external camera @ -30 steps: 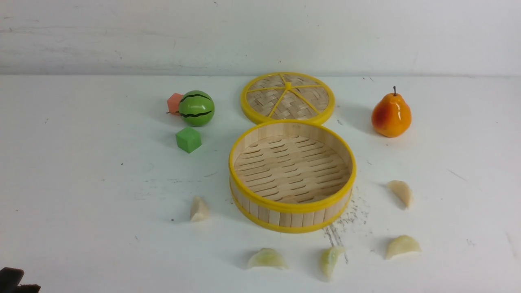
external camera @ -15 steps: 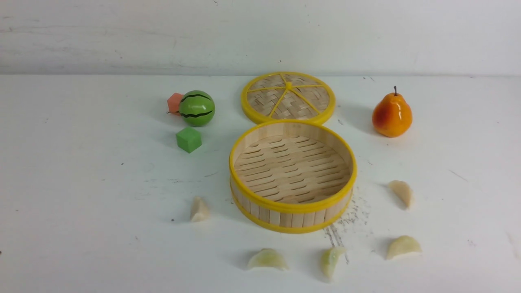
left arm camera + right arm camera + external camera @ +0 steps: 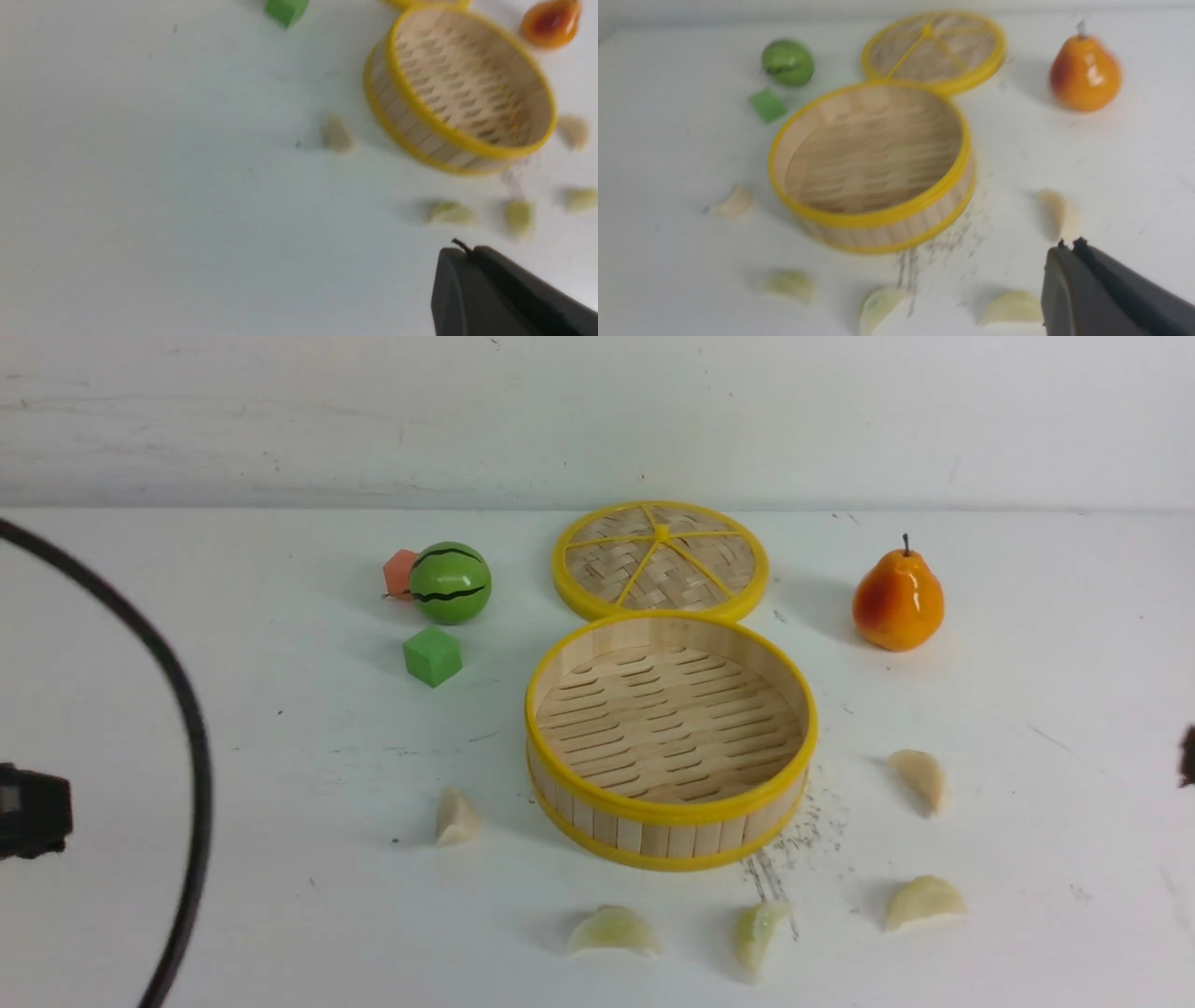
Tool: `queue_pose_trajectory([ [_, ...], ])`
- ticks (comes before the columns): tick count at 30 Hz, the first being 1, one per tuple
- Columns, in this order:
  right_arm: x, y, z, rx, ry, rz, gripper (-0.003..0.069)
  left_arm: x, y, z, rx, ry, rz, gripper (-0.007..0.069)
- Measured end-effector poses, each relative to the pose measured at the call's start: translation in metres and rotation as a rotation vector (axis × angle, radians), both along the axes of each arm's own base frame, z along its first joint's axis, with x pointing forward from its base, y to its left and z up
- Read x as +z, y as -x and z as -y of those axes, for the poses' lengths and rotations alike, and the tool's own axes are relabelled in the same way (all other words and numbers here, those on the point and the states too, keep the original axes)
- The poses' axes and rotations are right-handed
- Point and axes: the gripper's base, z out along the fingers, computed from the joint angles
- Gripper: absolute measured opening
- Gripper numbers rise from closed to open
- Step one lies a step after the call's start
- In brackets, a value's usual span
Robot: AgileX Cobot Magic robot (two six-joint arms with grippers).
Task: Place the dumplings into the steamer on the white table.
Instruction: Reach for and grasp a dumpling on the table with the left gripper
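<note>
The steamer stands empty in the middle of the white table. Several dumplings lie on the table around it: one to its left, a pair in front, and others to its right. My left gripper is shut with nothing in it, above bare table short of the front dumplings. My right gripper is also shut and empty, hanging to the right of the right-hand dumplings. The front view catches a dark piece of the left arm.
The woven lid lies flat behind the steamer. A watermelon ball, a pink cube and a green cube sit at the back left. An orange pear stands at the back right. A black cable arcs over the table's left side.
Part of the left arm and its cable have swung into the front view at the left edge, and a dark bit shows at the right edge. No object has moved.
</note>
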Motion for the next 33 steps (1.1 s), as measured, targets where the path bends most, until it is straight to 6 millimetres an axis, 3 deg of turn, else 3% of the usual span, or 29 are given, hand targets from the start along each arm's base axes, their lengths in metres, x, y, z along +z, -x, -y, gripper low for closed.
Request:
queue_pose_trajectory([
  [5,-0.009,-0.033,-0.036,0.319,0.116,-0.281,-0.0019,-0.020,-0.044,0.029,-0.153,-0.147,-0.207,-0.0014],
  [10,-0.020,-0.045,-0.056,0.455,0.173,-0.409,-0.0016,-0.036,-0.069,0.061,-0.218,-0.282,-0.292,-0.0014],
  [14,-0.023,-0.048,-0.060,0.471,0.177,-0.427,-0.0015,-0.045,-0.095,0.080,-0.199,-0.319,-0.348,0.0007],
  [19,-0.022,-0.050,-0.059,0.460,0.176,-0.412,-0.0015,-0.061,-0.137,0.102,-0.175,-0.308,-0.398,0.0185],
  [24,-0.022,-0.050,-0.060,0.460,0.169,-0.411,-0.0015,-0.080,-0.180,0.123,-0.117,-0.283,-0.424,0.0460],
  [26,-0.022,-0.050,-0.060,0.461,0.165,-0.411,-0.0013,-0.091,-0.195,0.129,-0.109,-0.298,-0.437,0.0536],
  [29,-0.022,-0.050,-0.060,0.463,0.160,-0.414,-0.0008,-0.112,-0.217,0.132,-0.091,-0.307,-0.477,0.0601],
  [33,-0.022,-0.049,-0.061,0.467,0.157,-0.420,-0.0005,-0.142,-0.241,0.128,-0.056,-0.301,-0.542,0.0602],
])
